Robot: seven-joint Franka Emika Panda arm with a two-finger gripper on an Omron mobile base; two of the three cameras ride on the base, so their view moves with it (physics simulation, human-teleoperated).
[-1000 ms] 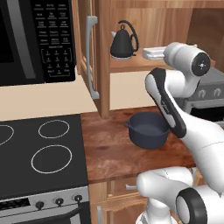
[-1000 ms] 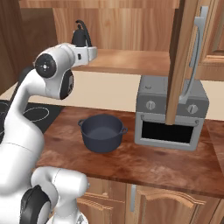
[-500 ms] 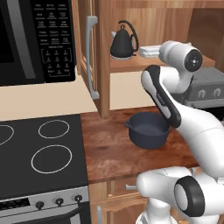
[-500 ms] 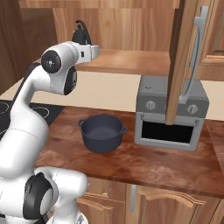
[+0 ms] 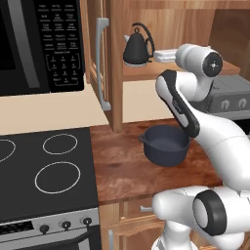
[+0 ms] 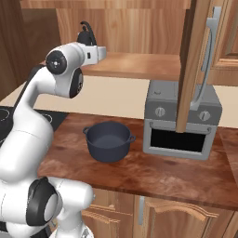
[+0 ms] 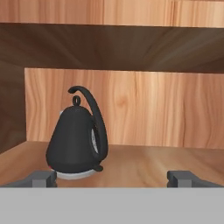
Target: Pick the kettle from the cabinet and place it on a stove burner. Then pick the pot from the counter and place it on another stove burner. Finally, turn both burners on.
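Up high, arm folded, claw (image 7: 112, 178) level and wide open, aimed into cabinet (image 5: 114, 58), kettle (image 7: 77, 141) ahead.

a black microwave (image 5: 34, 46) with a grid of white-labelled buttons hangs at the upper left, above the cooktop. a row of small dark knobs (image 5: 64, 225) runs along the grey front panel of the range. a grey toaster oven (image 6: 181, 122) with two round dials and a dark open front sits on the worktop. wooden base drawers (image 6: 153, 214) with a grey handle lie below.
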